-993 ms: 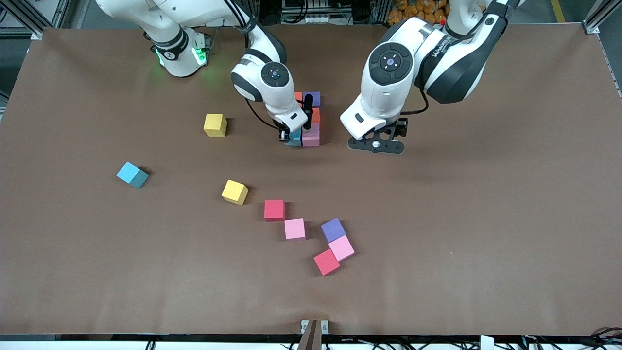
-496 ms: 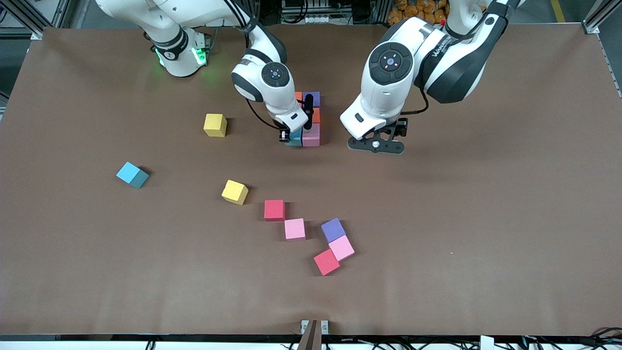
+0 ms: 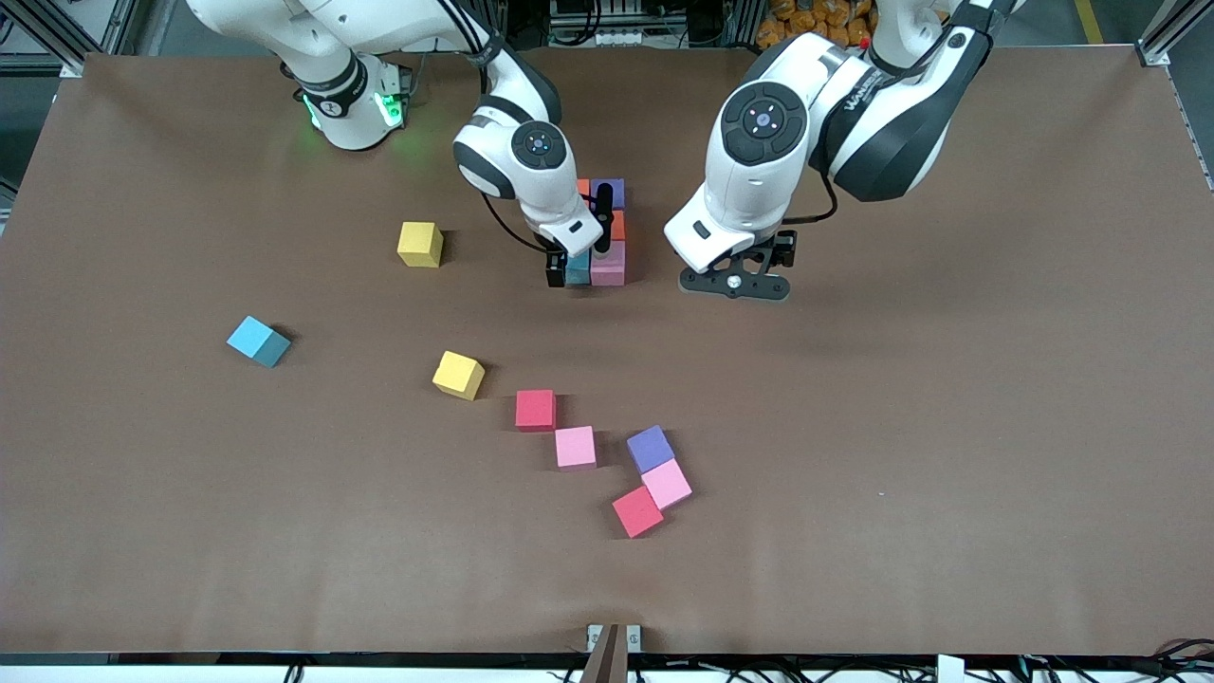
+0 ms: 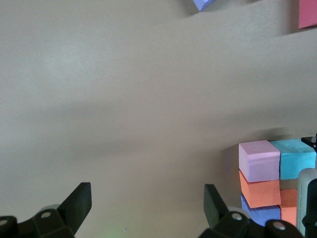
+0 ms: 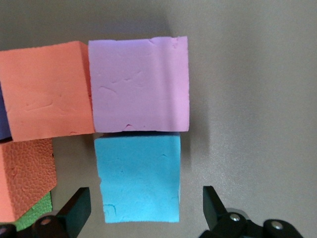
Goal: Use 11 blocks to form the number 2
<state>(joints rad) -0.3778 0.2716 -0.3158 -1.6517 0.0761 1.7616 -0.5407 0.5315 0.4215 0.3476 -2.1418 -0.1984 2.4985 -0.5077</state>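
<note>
The number 2 (image 3: 599, 230) is only partly built, a small cluster sitting upper centre in the front view, and the light blue block (image 3: 577, 270) now rests on the table tight against the pink block (image 3: 608, 265) at the cluster's lower edge. The right gripper (image 3: 567, 258) sits directly over that blue cube with its jaws spread wide, gripping nothing. The risk, I'd say, is in the lift-off: a finger dragging on the cube's side would pull it out of line or nudge the pink and orange block (image 5: 47, 91) packed beside it. The left gripper (image 3: 735, 283) waits just beside the cluster, jaws wide and empty, so room between the arms is tight. Loose cubes lie lower in frame, like the yellow block (image 3: 459, 374) and red block (image 3: 536, 410), with open brown table (image 3: 948, 427) around them.
</note>
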